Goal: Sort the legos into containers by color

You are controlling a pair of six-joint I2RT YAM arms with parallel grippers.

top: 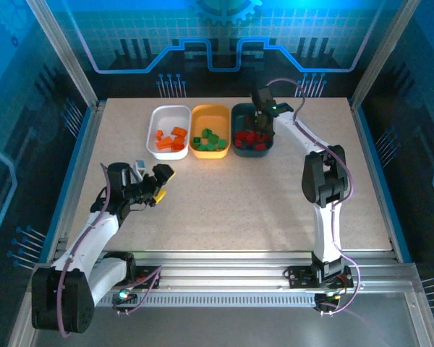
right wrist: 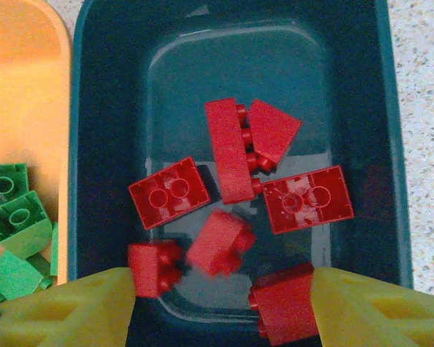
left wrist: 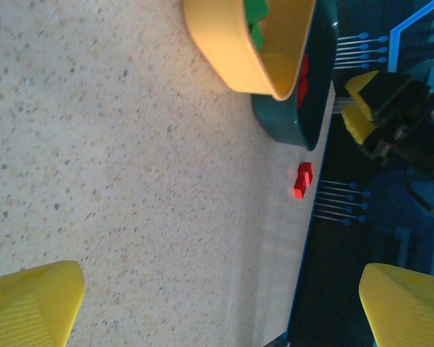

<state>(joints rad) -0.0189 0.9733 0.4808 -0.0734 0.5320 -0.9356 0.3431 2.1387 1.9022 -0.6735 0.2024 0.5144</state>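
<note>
Legos (right wrist: 228,148) lie in the teal tray (right wrist: 101,108) beneath the right pincer (right wrist: 220,296), pointing down at a slant, spread wide.

No legible text, no labels, brands, numbers or signs readable anywhere

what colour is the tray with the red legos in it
Dark teal tray, best seen in the right wrist view.
</note>
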